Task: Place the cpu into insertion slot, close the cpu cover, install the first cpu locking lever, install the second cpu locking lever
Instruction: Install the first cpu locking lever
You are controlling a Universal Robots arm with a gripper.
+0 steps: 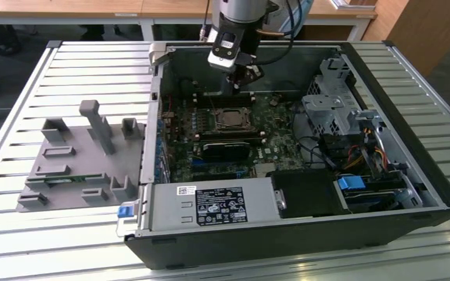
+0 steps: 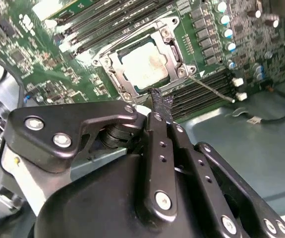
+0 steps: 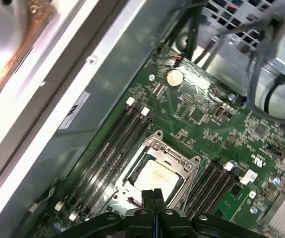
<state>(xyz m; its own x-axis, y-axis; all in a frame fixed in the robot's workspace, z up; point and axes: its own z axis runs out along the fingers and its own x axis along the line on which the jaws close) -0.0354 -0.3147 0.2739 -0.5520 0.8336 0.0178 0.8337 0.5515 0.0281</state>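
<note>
One gripper (image 1: 241,82) poised at twelve o'clock of the insertion slot (image 1: 229,119), jaws pressed together on nothing, tips near the socket's edge in both wrist views. Seated in that slot, the cpu (image 2: 143,64), pale top showing through the window of the cpu cover (image 2: 176,49) lying flat over it. From the socket's corner, a thin metal lever (image 2: 209,88) sticking out across the memory slots. All inside an open computer case (image 1: 303,240) on a slatted metal table (image 1: 21,88). At nine o'clock of the case, a grey moulded fixture (image 1: 77,158). At twelve o'clock, wooden desks (image 1: 92,9).
</note>
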